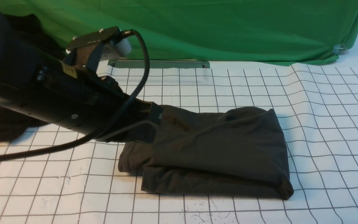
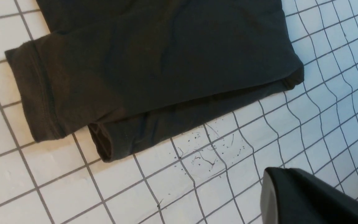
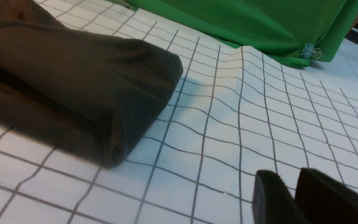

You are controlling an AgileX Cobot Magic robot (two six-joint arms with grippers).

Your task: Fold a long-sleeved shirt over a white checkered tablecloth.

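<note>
The long-sleeved shirt [image 1: 216, 146] lies folded into a thick dark charcoal rectangle in the middle of the white checkered tablecloth [image 1: 322, 124]. No logo shows. In the left wrist view the shirt [image 2: 166, 56] shows a sleeve cuff sticking out at one end. My left gripper [image 1: 152, 123] hangs at the shirt's left end; its dark fingers [image 2: 286, 174] look shut, with nothing in them, above the shirt. My right gripper [image 3: 286, 177] is partly open and empty, off the shirt's [image 3: 73, 84] folded corner. It does not show in the front view.
A green cloth [image 1: 228, 28] hangs along the back, held by a binder clip [image 1: 339, 48]. A blacker heap of cloth [image 1: 2, 124] lies at the far left behind my left arm. The arm's cable [image 1: 42, 149] trails over the tablecloth. A grey slot [image 1: 158, 63] sits at the back edge.
</note>
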